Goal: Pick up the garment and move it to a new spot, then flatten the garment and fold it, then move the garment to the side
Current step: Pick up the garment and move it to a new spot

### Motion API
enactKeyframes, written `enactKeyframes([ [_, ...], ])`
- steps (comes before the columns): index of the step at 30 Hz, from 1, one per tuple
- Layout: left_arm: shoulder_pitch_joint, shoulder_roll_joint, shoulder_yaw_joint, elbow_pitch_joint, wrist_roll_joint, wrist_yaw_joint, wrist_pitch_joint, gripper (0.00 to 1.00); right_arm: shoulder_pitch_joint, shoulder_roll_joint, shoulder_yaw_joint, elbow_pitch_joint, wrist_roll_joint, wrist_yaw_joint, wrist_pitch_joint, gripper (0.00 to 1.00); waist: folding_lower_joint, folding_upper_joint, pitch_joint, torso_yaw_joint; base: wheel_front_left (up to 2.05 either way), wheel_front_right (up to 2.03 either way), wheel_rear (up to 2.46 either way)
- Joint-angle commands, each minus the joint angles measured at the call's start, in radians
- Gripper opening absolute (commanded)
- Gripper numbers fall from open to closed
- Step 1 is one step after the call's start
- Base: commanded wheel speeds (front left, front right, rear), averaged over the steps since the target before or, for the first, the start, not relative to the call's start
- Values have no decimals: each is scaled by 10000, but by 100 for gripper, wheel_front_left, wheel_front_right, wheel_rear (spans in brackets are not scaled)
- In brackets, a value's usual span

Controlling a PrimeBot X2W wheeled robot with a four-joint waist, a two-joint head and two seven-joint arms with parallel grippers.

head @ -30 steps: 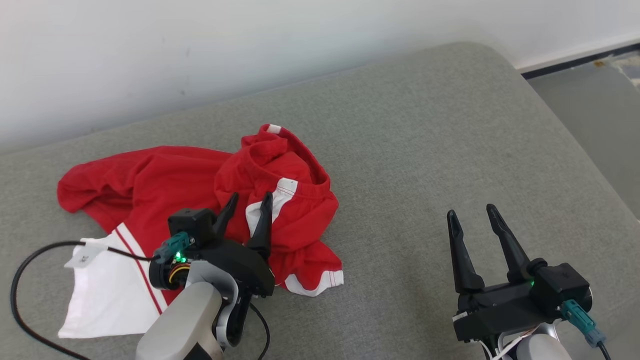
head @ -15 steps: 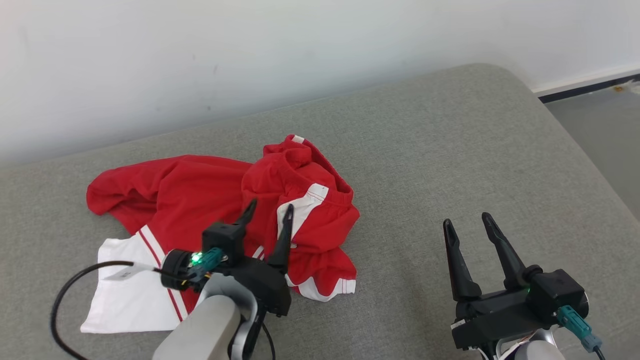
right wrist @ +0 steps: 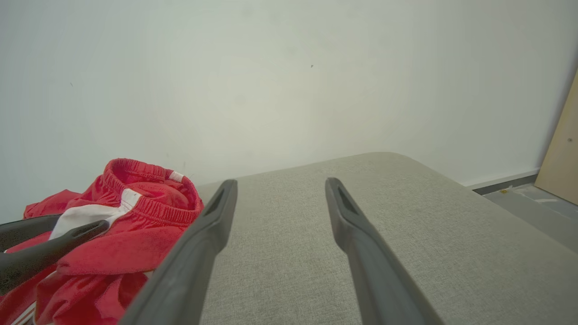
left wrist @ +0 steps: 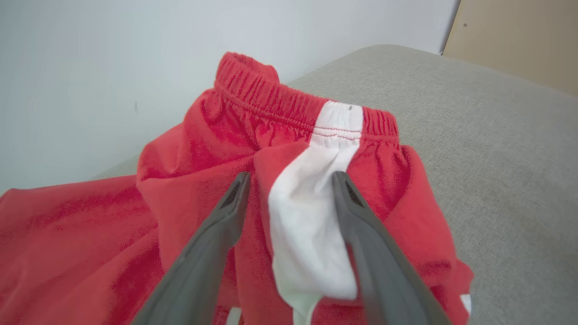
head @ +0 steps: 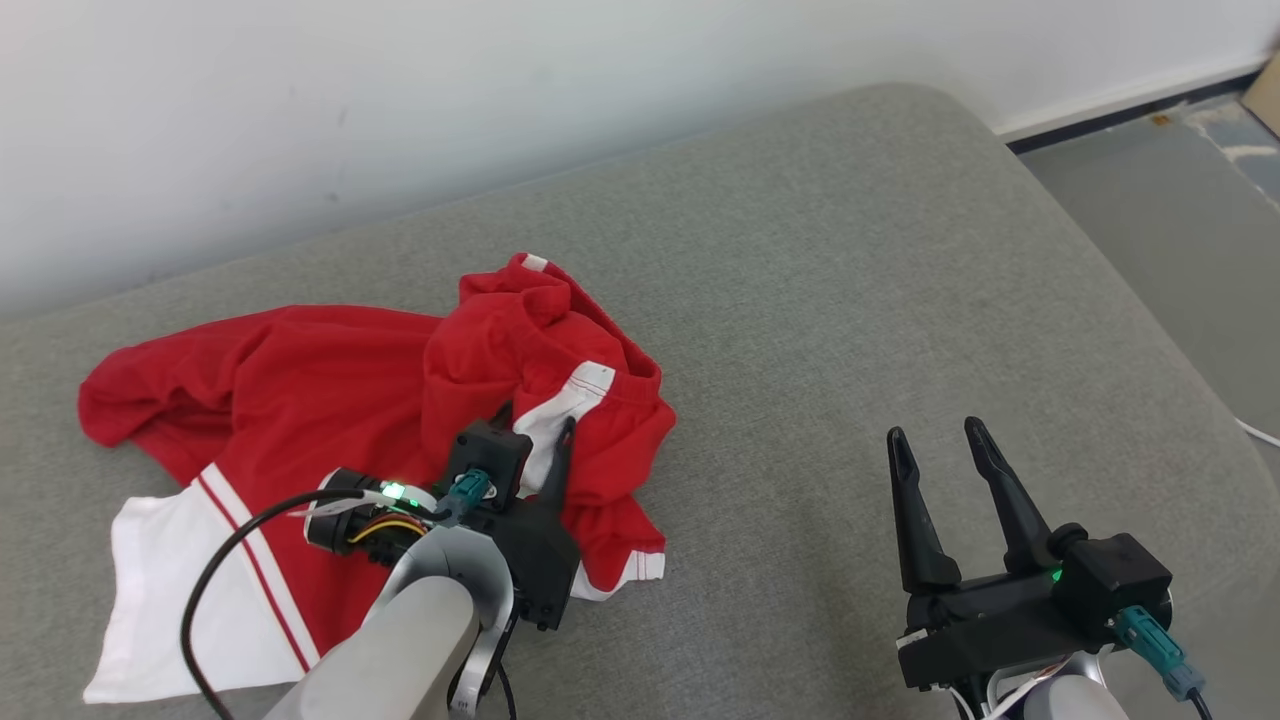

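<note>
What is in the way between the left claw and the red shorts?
Nothing visible. The left gripper is right at the red garment, its open fingers on either side of the white stripe below the waistband. The right gripper stands open over the grey cushion, apart from the garment.

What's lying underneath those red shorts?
The red shorts lie crumpled on a grey cushion, which shows around them. Whether anything else sits beneath cannot be seen, because the cloth covers it.

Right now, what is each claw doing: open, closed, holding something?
Left claw: open, straddling the white stripe of the red garment, nothing gripped yet.
Right claw: open, empty.
</note>
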Motion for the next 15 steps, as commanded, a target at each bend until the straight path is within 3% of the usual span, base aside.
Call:
enactKeyframes([
  [1,-75,66,-18,-124,13,-60,-25,0,-79,34,-35,-6,71,4,-12,100,0,0,120,-168,0,0,0],
  [9,-531,138,222,-1191,-241,-417,-339,0,-12,93,-122,58,44,4,-12,100,0,0,-23,-234,0,0,0],
  [15,-1593,796,1090,-2428,-561,-727,-338,0,55,84,-173,18,9,4,-12,100,0,0,-167,7,0,0,0],
])
